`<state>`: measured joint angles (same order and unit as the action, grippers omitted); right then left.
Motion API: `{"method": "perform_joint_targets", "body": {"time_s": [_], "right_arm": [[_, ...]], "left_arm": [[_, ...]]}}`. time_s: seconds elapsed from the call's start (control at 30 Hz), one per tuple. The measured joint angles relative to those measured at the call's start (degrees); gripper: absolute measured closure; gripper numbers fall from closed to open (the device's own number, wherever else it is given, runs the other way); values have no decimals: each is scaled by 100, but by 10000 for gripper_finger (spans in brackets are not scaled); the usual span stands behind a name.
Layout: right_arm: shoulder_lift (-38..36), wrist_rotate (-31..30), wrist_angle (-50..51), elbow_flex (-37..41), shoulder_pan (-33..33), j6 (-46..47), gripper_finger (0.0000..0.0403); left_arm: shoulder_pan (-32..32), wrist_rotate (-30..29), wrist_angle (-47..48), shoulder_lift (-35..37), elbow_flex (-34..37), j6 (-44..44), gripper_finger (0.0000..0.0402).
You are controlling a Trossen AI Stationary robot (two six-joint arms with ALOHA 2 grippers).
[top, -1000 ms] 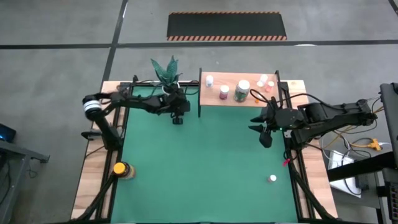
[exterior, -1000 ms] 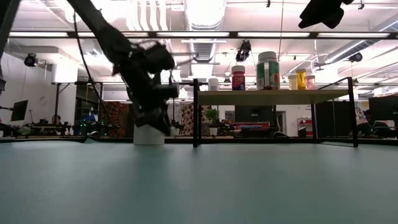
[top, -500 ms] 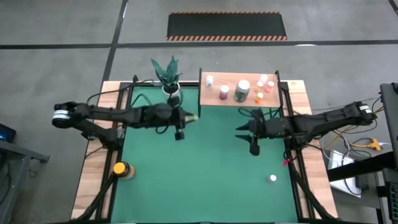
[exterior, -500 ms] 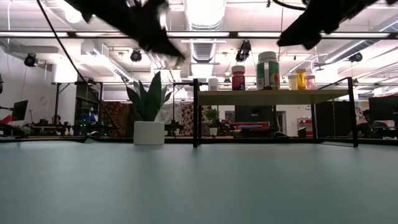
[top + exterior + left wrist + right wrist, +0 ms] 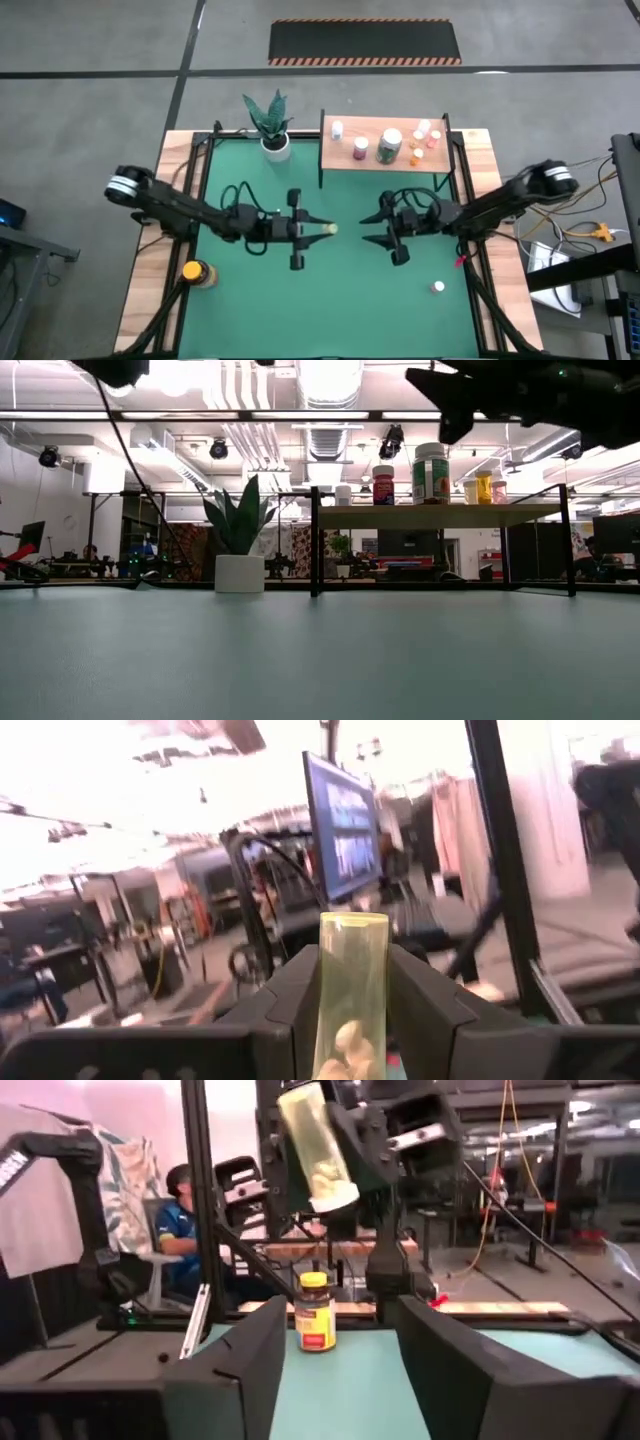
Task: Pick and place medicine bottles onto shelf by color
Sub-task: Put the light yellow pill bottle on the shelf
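My left gripper (image 5: 316, 229) hovers over the middle of the green mat, shut on a greenish-clear bottle (image 5: 327, 229) with pale pills inside. My right gripper (image 5: 373, 227) is open a short way to its right, facing it with its fingers apart. In the right wrist view the held bottle (image 5: 315, 1145) shows high beyond my open right gripper (image 5: 335, 1380). The wooden shelf (image 5: 383, 160) stands at the far edge and carries a white bottle (image 5: 337, 129), a pink one (image 5: 361, 148), a large green one (image 5: 389, 146) and several small ones (image 5: 425, 135). My left gripper pinches the greenish-clear bottle's side wall (image 5: 352, 1010) between its two fingers (image 5: 290, 1010). The fingers lie along the bottle and point roughly level toward the table's right. The bottle's free end (image 5: 352, 923) sticks out past the fingertips, and the bottle is lifted clear of the mat.
An amber bottle with a yellow cap (image 5: 195, 271) stands at the mat's near left edge and shows as the amber bottle (image 5: 314, 1312) in the right wrist view. A small white bottle (image 5: 438, 287) sits near right. The potted plant (image 5: 270, 125) stands left of the shelf (image 5: 440, 512). A person (image 5: 190, 1210) sits beyond the table.
My left gripper carried the bottle up from beside the plant, then toward the near edge and right to the mat's middle, turning level to point right. My right gripper swung from beside the shelf's right end toward the left and near, to face the left gripper.
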<state>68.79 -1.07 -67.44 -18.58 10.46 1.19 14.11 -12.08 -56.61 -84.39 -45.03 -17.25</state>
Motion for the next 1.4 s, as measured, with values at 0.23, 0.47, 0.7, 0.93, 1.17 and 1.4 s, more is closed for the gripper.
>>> {"method": "perform_joint_targets", "body": {"time_s": [0.23, 0.47, 0.7, 0.93, 1.17, 1.4], "right_arm": [[1059, -40, -649, -616, 66, -264, 203], [1435, -277, -643, -1082, 66, -437, 203], [1460, -301, -582, -1219, 66, -636, 203], [1476, -301, -427, -1311, 66, -636, 206], [1476, -298, -352, -1324, 66, -708, 249], [1476, -290, -286, -1319, 68, -769, 301]], "left_arm": [[-13, -22, -1356, -922, -118, 8, 317], [-13, -22, -1538, -1159, -198, 43, 317], [-20, -22, -1517, -1157, -151, 87, 317], [-38, -24, -1501, -1313, -228, 43, 317], [-66, -32, -1526, -1378, -264, 39, 317], [-66, -38, -1488, -1384, -255, 44, 317]]}}
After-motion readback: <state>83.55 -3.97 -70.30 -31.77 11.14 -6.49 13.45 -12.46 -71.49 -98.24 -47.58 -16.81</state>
